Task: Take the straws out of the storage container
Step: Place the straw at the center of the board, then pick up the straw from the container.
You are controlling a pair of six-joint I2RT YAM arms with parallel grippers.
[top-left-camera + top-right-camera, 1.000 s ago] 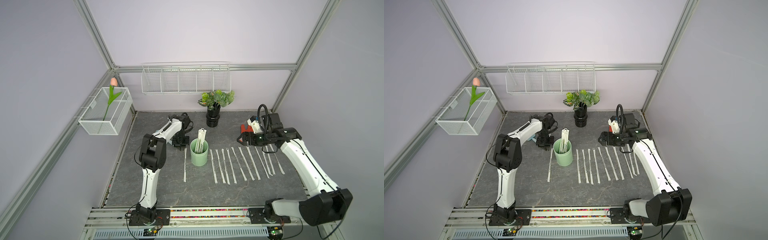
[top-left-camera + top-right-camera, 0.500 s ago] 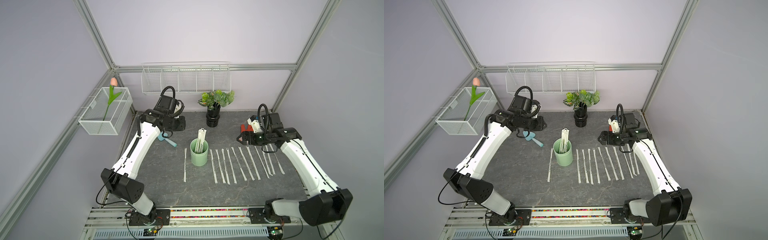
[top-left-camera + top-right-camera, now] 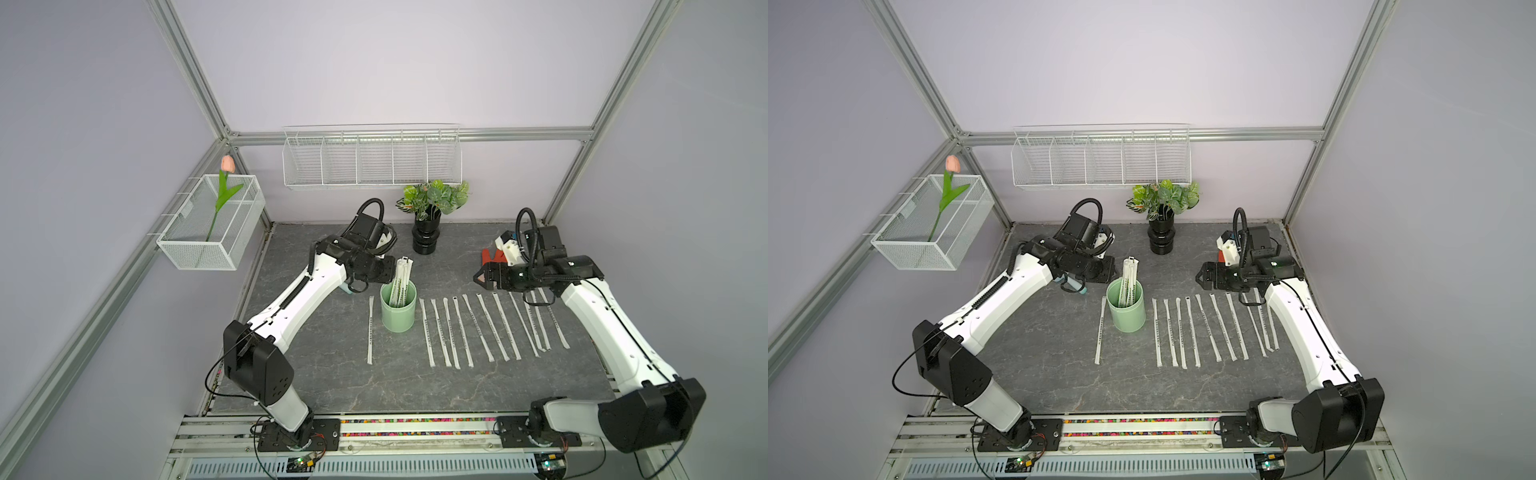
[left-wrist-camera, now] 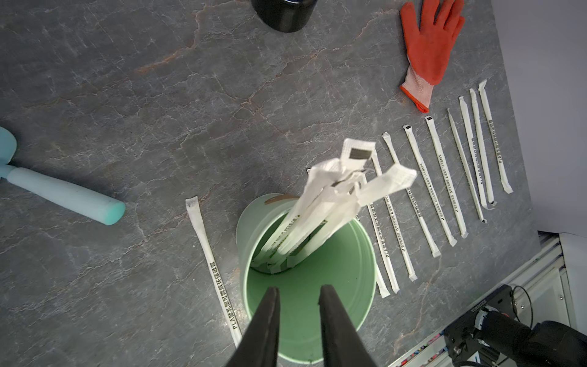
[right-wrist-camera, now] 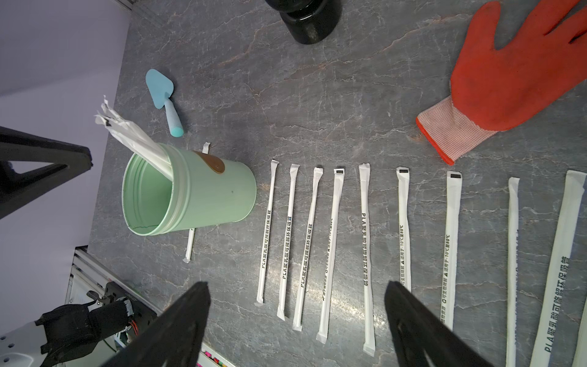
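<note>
The jaws of the left gripper [image 4: 299, 287], slightly apart and empty, have come back above the cup [image 4: 344, 270], its last straws [image 4: 327, 197] just ahead. The right gripper [image 5: 295, 282] stands wide open; another pull seems next.

Bright, even light, soft shadows, wide-angle bowing at edges, blurry straws [image 4: 330, 193] in left wrist view.
</note>
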